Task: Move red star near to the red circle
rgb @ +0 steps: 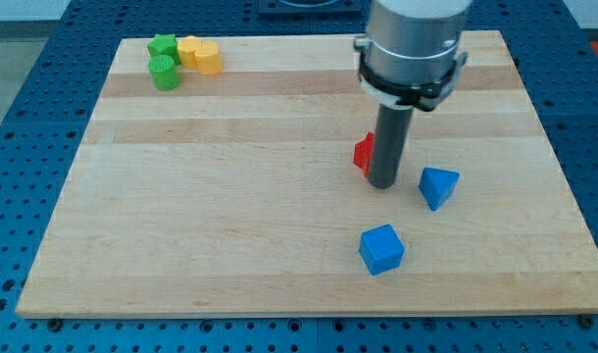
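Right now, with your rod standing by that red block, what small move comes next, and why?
Probably hold off on a long push. My tip stands just to the view's right of the red block, mostly hiding it, so its shape is unclear. No red circle shows. A short nudge toward the view's right might uncover more.

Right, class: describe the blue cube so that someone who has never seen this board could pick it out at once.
Start at the wooden board and find my tip, right of centre. One blue block lies below it, another to its right. The blue cube is the lower one, nearest the view's bottom edge; unlike the blue triangular block to its upper right, it has square faces.
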Available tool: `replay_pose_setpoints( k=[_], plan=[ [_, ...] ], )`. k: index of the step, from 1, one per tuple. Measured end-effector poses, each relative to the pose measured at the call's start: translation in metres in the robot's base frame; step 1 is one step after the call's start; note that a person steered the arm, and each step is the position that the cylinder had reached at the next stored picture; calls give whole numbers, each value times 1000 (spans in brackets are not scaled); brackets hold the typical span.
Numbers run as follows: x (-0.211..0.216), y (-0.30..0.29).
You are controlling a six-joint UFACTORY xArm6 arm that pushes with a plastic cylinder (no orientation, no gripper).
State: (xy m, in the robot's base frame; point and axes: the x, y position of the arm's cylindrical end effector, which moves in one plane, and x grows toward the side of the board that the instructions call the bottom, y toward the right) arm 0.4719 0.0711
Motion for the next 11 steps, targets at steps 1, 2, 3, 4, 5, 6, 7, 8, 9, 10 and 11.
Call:
replay_pose_setpoints(
  k=[1,2,3,4,5,6,7,8,9,10,11],
  plan=[
    [-1,-28],
    [-13,-33],
    [-29,-14],
    [-33,12],
    [-33,35],
    [-40,49],
    [-63,52],
    [-76,69],
    [-76,84],
    [-76,101],
    [-76,118]
  ],
)
